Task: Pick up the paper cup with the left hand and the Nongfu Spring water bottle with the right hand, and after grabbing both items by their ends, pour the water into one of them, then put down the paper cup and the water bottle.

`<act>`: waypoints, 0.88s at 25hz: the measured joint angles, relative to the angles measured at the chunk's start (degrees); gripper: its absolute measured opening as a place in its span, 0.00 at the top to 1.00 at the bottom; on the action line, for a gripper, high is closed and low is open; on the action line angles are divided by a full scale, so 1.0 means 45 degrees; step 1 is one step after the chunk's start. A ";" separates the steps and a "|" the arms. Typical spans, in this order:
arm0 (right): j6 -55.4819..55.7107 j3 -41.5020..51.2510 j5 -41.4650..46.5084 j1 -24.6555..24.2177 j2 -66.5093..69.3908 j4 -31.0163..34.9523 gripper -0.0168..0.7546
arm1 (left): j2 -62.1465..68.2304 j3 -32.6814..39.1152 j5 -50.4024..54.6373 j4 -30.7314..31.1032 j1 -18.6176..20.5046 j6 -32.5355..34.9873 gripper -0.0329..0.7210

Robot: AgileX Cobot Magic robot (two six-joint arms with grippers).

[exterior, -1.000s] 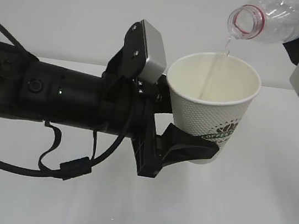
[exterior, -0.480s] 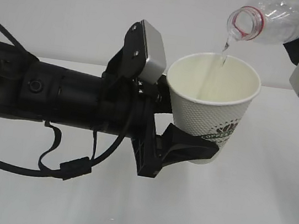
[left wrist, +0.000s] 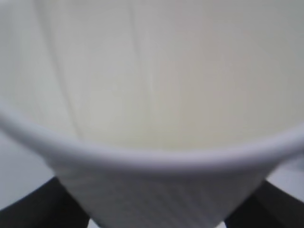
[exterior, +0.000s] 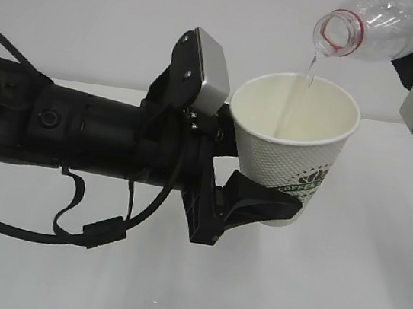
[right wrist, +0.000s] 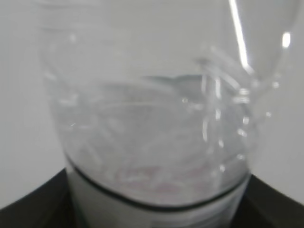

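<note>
Over a plain white desk [exterior: 340, 296] meeting a pale grey wall [exterior: 96, 8], left-hand fingers [exterior: 261, 204] clamp the paper cup [exterior: 296, 148] at frame centre, while right-hand fingers [right wrist: 33, 202] clamp the Nongfu Spring water bottle [exterior: 378, 25], tilted, upper right.

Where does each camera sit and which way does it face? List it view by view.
Exterior: beside the table, slanting down at the white dimpled paper cup, the clear plastic bottle and both arms.
Left wrist: on the left gripper, facing the cup's rim; dark fingers at the bottom corners.
Right wrist: looks along the bottle; dark finger edges low.
Shared: exterior and left wrist both show the cup.
</note>
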 joint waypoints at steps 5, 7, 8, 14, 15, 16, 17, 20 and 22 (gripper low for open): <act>-0.0027 0.0000 0.0000 0.0000 0.0000 0.0000 0.33 | 0.0000 0.0000 0.0000 0.0000 0.0000 0.0000 0.23; -0.0050 0.0000 0.0000 0.0000 0.0000 0.0000 0.33 | 0.0000 0.0000 0.0000 0.0023 0.0000 0.0000 0.23; -0.0050 0.0000 0.0000 0.0000 0.0000 0.0000 0.33 | 0.0000 0.0000 0.0000 0.0023 0.0000 0.0000 0.23; -0.0056 0.0000 -0.0151 0.0000 0.0000 0.0000 0.33 | 0.0000 0.0000 0.0000 0.0023 0.0000 0.0000 0.23; -0.0056 0.0000 -0.0183 0.0000 0.0000 0.0000 0.33 | 0.0000 0.0000 0.0000 0.0023 0.0000 0.0000 0.23; -0.0056 0.0000 -0.0183 0.0000 0.0000 0.0000 0.33 | 0.0000 0.0000 0.0000 0.0023 0.0000 0.0000 0.23; -0.0056 0.0000 -0.0189 0.0000 0.0000 0.0000 0.33 | 0.0000 0.0000 0.0000 0.0023 0.0000 0.0000 0.23; -0.0056 0.0000 -0.0189 0.0000 0.0000 0.0000 0.33 | 0.0000 0.0000 0.0000 0.0023 0.0000 0.0000 0.23; -0.0056 0.0000 -0.0189 0.0000 0.0000 0.0000 0.33 | 0.0000 0.0000 0.0000 0.0023 0.0000 0.0000 0.23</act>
